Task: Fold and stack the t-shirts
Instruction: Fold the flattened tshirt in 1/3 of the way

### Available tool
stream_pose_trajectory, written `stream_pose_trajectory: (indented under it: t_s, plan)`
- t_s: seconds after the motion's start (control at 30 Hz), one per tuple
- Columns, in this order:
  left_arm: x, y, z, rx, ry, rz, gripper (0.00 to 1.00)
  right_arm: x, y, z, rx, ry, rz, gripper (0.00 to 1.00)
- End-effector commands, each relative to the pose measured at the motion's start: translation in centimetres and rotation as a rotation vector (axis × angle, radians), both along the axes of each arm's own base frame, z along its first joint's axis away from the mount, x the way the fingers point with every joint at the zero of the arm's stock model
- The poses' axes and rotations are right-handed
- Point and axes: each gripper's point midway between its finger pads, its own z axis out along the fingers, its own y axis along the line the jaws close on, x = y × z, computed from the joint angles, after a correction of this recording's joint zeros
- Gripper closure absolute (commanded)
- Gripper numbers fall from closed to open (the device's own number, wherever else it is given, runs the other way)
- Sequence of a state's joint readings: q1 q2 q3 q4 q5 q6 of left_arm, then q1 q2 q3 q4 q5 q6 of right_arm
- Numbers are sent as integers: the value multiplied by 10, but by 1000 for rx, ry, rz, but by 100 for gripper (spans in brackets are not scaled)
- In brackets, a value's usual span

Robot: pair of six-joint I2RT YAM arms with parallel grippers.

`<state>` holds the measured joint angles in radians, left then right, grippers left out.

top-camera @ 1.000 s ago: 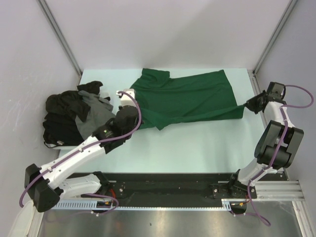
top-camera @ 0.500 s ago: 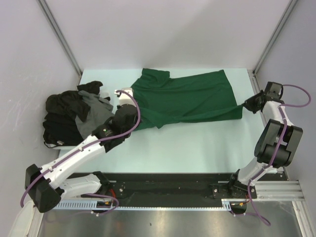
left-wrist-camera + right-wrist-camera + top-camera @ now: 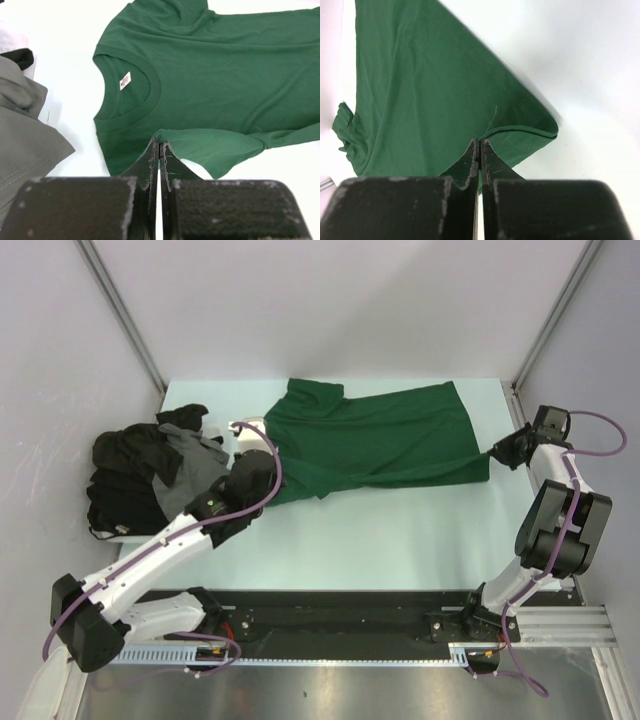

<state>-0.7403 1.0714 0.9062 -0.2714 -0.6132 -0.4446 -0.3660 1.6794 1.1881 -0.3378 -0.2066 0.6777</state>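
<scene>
A dark green t-shirt (image 3: 375,438) lies spread across the back of the table, neck to the left, with a small white label (image 3: 125,80) inside the collar. My left gripper (image 3: 268,484) is shut on the shirt's near left edge by the sleeve, and the cloth (image 3: 210,145) is pinched at its tips (image 3: 159,143). My right gripper (image 3: 497,455) is shut on the near right hem corner (image 3: 520,135), which is lifted into a fold at its tips (image 3: 480,145). A heap of black t-shirts (image 3: 125,480) and a dark grey one (image 3: 200,468) lies at the left.
The pale table (image 3: 400,540) runs in front of the shirt to the black rail at the near edge. Grey walls and metal posts close in the back and both sides. The grey shirt (image 3: 25,135) lies just left of my left gripper.
Both arms have shifted only slightly, the left gripper a little back and left, the right a little left. Both stay shut on the green shirt.
</scene>
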Motion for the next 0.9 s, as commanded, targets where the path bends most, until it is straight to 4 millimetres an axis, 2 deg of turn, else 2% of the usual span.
stream_pose_trajectory:
  t_s: [0.0, 0.47, 0.63, 0.87]
  plan:
    - [1, 6, 6, -40, -21, 17, 100, 13, -7, 14, -35, -47, -9, 100]
    - [3, 9, 8, -14, -29, -1, 100, 14, -12, 11, -41, -37, -35, 100]
    - [-1, 13, 3, -10, -20, 0, 100, 14, -15, 6, -46, -25, -40, 100]
    - [-7, 16, -6, -22, -8, 3, 100, 14, -15, 10, -49, -33, -45, 100]
